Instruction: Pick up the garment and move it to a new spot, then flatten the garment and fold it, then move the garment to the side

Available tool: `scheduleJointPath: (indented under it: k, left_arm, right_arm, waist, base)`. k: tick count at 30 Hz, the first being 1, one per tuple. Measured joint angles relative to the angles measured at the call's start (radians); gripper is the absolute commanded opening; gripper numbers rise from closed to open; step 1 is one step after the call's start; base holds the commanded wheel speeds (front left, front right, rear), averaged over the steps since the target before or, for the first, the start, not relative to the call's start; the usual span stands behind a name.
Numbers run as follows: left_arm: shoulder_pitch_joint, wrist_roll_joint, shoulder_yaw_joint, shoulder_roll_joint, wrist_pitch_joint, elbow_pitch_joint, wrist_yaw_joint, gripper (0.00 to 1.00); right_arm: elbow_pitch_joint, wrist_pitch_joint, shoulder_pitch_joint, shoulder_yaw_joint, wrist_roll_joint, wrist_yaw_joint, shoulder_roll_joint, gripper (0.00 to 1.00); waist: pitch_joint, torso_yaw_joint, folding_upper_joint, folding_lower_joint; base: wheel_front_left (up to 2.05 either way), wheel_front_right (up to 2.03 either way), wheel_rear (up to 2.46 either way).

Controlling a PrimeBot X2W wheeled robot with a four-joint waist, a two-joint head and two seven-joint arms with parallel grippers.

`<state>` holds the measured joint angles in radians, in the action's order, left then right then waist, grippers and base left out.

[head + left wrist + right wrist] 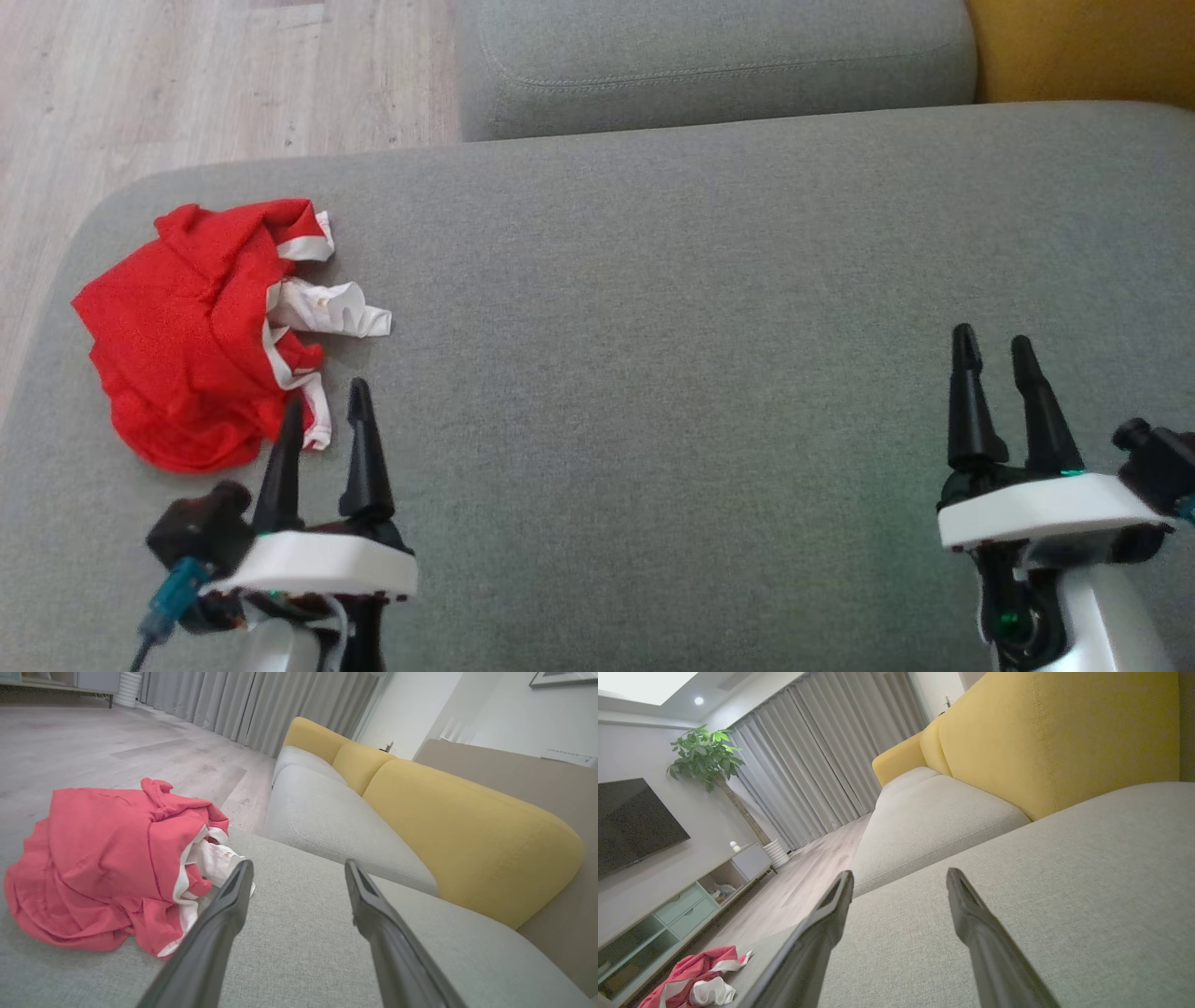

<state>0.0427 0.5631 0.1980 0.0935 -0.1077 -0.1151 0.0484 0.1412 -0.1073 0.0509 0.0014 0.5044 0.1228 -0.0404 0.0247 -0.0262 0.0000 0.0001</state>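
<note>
The left gripper (326,397) holds its two dark fingers apart with nothing between them, tips pointing away from the robot over the grey sofa seat (709,308). Its left finger tip sits at the near right corner of the garment (187,322), just beside the white-edged hem there; I cannot tell whether it touches the cloth. In the left wrist view the heap lies to the left of the line the fingers point along, not between them. Its white trim and lining are on the side facing the fingers. The right gripper (991,336) also has its fingers apart and empty, over bare seat far to the right and well apart from the garment.

The garment is red with white trim, crumpled into a rounded heap at the seat's left end, near the edge that drops to the wooden floor (187,84). Its longer run goes from near to far, roughly parallel to the left fingers.

As I judge it, the pick-up has not begun, and the left arm is the one for it. It would need to shift left and a little forward, then drop so the fingers straddle a raised fold. The wide bare seat to the right looks suited to laying the garment out.
</note>
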Motion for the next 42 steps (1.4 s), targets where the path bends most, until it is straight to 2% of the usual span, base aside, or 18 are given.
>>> scheduleJointPath:
  k: [16, 24, 33, 40, 42]
  left_arm:
    - [0.038, -0.194, 0.147, 0.063, -0.045, -0.011, 0.110, 1.00]
    - [0.060, -0.290, 0.216, 0.097, -0.071, -0.014, 0.138, 1.00]
    - [0.087, -0.397, 0.291, 0.123, -0.096, -0.038, 0.190, 1.00]
    - [0.089, -0.335, 0.259, 0.093, -0.116, 0.000, 0.188, 1.00]
    - [0.086, -0.323, 0.237, 0.081, -0.124, 0.007, 0.174, 1.00]
  right_arm:
    - [-0.007, -0.044, 0.000, 0.051, -0.245, 0.000, -0.001, 1.00]
    - [-0.027, -0.072, 0.000, 0.061, -0.362, 0.000, -0.001, 1.00]
    - [-0.036, -0.098, 0.000, 0.077, -0.504, 0.000, -0.002, 1.00]
    - [-0.028, -0.116, 0.000, 0.087, -0.477, 0.000, -0.002, 1.00]
    - [-0.013, -0.123, 0.000, 0.085, -0.444, 0.000, -0.002, 1.00]
  waist:
    - [-0.002, -0.014, 0.0000, 0.0000]
    - [-0.003, -0.017, 0.0000, 0.0000]
    - [-0.005, -0.015, 0.0000, 0.0000]
    - [-0.002, -0.012, 0.0000, 0.0000]
    - [-0.003, -0.011, 0.0000, -0.0001]
  base:
    - [0.00, 0.00, 0.00]
    - [0.00, 0.00, 0.00]
    - [0.00, 0.00, 0.00]
    - [0.00, 0.00, 0.00]
    - [0.00, 0.00, 0.00]
